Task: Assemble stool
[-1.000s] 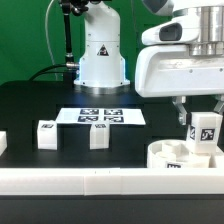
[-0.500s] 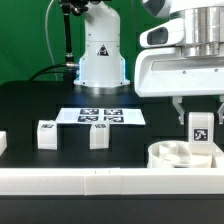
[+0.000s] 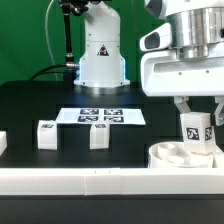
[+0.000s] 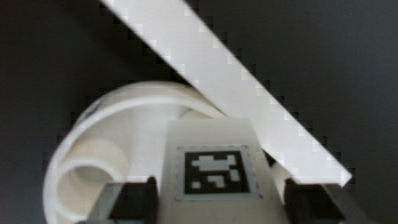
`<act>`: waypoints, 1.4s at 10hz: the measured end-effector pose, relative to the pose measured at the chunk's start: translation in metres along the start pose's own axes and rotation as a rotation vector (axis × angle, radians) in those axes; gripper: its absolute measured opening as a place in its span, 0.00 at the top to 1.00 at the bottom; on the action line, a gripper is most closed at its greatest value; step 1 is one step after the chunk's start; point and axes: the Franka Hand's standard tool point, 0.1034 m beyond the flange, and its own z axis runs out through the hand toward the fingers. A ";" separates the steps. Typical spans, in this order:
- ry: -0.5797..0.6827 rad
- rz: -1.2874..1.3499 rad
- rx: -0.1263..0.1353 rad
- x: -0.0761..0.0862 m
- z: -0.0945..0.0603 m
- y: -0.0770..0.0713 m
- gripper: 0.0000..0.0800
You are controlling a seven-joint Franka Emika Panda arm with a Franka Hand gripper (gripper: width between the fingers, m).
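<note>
The round white seat (image 3: 168,155) lies at the exterior view's right, just behind the front rail. My gripper (image 3: 200,117) is shut on a white stool leg (image 3: 197,131) with a black-and-white tag, held upright with its lower end at the seat's rim. In the wrist view the leg's tagged face (image 4: 217,170) fills the space between the two dark fingers (image 4: 128,200), with the seat (image 4: 111,130) curving beneath it. Two more legs (image 3: 47,134) (image 3: 98,134) stand on the black table.
The marker board (image 3: 100,116) lies flat mid-table in front of the arm's white base (image 3: 102,55). A long white rail (image 3: 90,182) runs along the front edge and crosses the wrist view (image 4: 222,70). Another white part (image 3: 2,143) shows at the left edge.
The gripper has twisted the held leg steadily one way over the seat's rim; its tag now tilts slightly. The other legs have not moved.
</note>
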 end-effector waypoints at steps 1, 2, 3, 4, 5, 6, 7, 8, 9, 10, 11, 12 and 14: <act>0.000 0.047 0.000 -0.001 0.000 -0.001 0.58; -0.007 0.161 0.006 -0.002 0.000 -0.001 0.58; -0.013 0.260 0.010 -0.005 0.000 -0.003 0.58; -0.016 0.343 0.014 -0.007 0.000 -0.004 0.58; -0.022 0.434 0.021 -0.008 0.000 -0.006 0.58; -0.020 0.488 0.022 -0.010 0.001 -0.007 0.58; -0.025 0.607 0.025 -0.011 0.001 -0.008 0.58; -0.035 0.690 0.030 -0.011 0.001 -0.008 0.58; -0.038 0.700 0.029 -0.011 0.000 -0.008 0.58; -0.038 0.698 0.030 -0.011 0.001 -0.008 0.58; -0.038 0.686 0.029 -0.011 0.001 -0.008 0.58; -0.037 0.667 0.032 -0.010 0.000 -0.008 0.58; -0.039 0.622 0.062 -0.002 -0.016 -0.012 0.26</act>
